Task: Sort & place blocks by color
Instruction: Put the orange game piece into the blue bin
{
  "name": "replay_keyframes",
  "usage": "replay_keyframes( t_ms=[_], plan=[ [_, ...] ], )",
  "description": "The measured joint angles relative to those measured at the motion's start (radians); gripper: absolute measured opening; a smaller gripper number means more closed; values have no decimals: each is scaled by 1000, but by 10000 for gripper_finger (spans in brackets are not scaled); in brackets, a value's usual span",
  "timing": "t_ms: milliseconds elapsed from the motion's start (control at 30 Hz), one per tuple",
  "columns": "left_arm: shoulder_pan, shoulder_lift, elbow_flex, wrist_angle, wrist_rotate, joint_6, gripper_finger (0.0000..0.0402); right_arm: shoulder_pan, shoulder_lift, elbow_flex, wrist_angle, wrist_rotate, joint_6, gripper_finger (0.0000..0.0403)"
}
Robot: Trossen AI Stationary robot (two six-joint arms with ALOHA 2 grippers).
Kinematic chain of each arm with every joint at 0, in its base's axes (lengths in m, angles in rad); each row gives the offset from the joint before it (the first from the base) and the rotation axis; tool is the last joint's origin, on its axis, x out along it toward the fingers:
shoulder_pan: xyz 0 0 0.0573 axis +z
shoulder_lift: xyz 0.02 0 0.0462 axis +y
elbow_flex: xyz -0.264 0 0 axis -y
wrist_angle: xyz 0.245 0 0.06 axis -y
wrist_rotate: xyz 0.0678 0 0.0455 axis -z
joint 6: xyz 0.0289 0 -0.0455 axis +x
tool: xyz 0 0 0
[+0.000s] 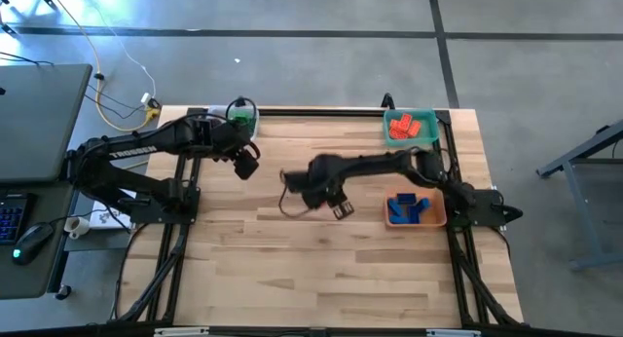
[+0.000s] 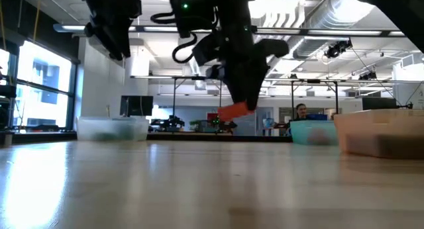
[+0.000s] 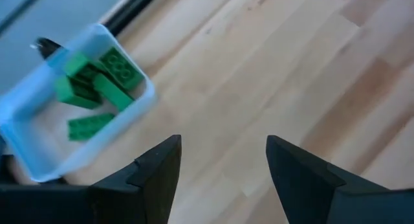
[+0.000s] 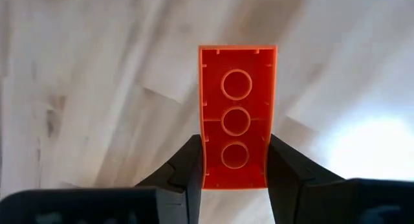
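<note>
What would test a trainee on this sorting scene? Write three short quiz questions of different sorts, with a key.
1. True or false: the right gripper is shut on a red block.
2. Which tray holds the green blocks? A) orange tray B) clear tray C) teal tray
3. Fill in: the blue blocks lie in the ___ tray.

Key:
1. True; the block hangs above the table.
2. B, the clear tray, near the open left gripper.
3. Orange; the orange tray sits at the table's right edge, by the teal tray of red blocks.
</note>
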Motion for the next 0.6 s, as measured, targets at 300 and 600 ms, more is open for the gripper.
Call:
replay_keyframes(
  t_ms=[300, 600],
  plan=[
    [74, 0, 0, 34, -59, 84, 213, -152, -105, 0, 21, 45, 134, 101],
    [123, 0, 0, 77, -56, 223, 213, -253, -190, 0, -25, 159, 303, 101]
  ],
)
